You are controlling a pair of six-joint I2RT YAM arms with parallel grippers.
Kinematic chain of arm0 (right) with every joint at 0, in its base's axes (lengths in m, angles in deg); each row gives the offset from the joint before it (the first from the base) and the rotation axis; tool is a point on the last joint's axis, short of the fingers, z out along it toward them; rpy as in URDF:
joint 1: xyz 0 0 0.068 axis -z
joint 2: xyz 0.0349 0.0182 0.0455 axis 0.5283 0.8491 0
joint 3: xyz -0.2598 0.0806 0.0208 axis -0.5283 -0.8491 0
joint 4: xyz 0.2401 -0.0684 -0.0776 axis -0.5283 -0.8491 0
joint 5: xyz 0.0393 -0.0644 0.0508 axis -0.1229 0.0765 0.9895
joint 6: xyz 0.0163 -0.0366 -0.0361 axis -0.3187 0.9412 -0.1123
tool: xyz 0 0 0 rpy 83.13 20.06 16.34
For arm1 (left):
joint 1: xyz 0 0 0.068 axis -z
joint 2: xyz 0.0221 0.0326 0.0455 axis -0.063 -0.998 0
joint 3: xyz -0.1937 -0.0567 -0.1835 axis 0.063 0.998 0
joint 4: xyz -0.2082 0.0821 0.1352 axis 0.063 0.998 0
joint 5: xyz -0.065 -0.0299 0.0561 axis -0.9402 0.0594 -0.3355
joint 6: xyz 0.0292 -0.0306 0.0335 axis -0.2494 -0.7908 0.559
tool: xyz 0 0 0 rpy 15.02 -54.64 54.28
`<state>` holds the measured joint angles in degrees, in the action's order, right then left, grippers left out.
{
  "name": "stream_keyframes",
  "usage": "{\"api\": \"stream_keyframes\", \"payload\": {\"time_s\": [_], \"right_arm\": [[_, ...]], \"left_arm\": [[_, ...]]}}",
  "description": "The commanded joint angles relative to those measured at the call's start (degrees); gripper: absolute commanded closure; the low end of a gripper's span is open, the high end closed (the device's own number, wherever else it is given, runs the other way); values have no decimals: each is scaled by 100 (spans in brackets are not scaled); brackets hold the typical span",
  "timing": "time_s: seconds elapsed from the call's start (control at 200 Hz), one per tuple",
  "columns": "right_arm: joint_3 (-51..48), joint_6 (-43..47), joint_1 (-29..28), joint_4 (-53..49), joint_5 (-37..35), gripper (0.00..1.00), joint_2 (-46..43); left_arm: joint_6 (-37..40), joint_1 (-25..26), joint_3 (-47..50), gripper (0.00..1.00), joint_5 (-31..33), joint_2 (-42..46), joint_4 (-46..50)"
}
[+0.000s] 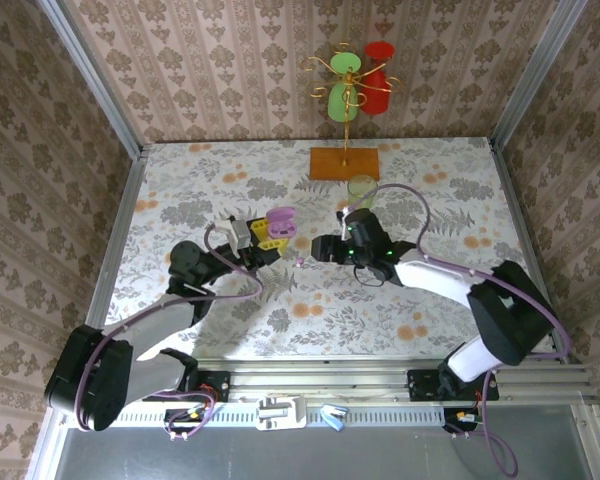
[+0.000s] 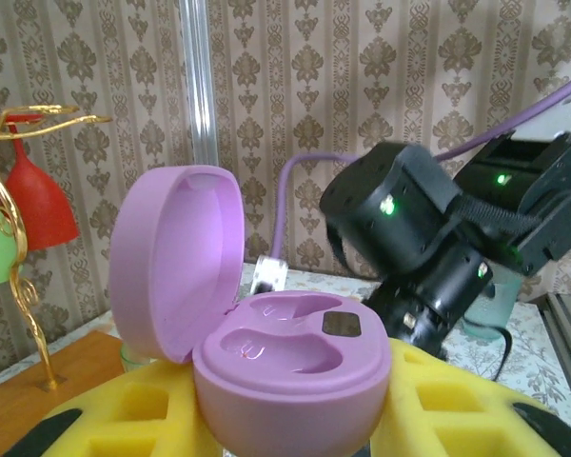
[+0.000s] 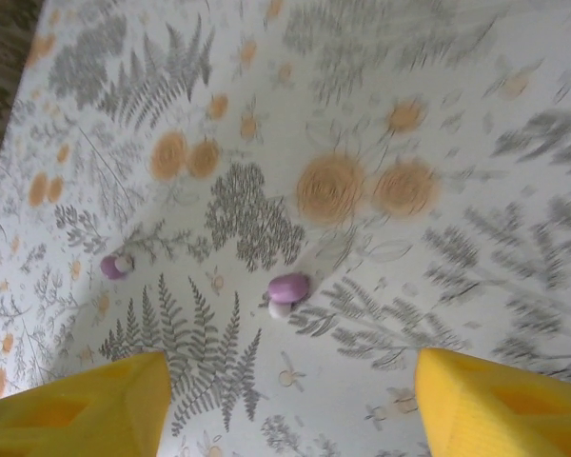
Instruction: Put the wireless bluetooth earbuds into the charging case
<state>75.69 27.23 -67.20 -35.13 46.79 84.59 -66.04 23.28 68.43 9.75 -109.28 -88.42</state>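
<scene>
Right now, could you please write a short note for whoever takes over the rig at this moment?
Left pincer: shut on the purple charging case. The lid is open and both sockets are empty.
Right pincer: open and empty, above the table.
Earbuds: both lie loose on the table. The first earbud is ahead of the right pincer, the second earbud further left in the right wrist view.
Done: the case is gripped and open.
Left: pick up each earbud and seat it in a socket. Neither is in yet.
</scene>
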Motion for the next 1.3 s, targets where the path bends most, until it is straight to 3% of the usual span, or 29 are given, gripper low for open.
{"api": "stream_keyframes", "payload": {"time_s": [0.0,0.275,0.515,1.295], "right_arm": [[309,-641,-189,-197,-185,35,502],[950,-1179,-698,-91,-119,44,1480],[1217,-1306,-732,-37,-100,49,1992],[2516,-302,-464,-1263,-429,52,2791]], "left_arm": [[200,-39,91,84,163,217,75],[268,-35,139,84,220,358,214],[298,-36,192,85,217,440,248],[374,-37,183,85,246,432,336]]}}
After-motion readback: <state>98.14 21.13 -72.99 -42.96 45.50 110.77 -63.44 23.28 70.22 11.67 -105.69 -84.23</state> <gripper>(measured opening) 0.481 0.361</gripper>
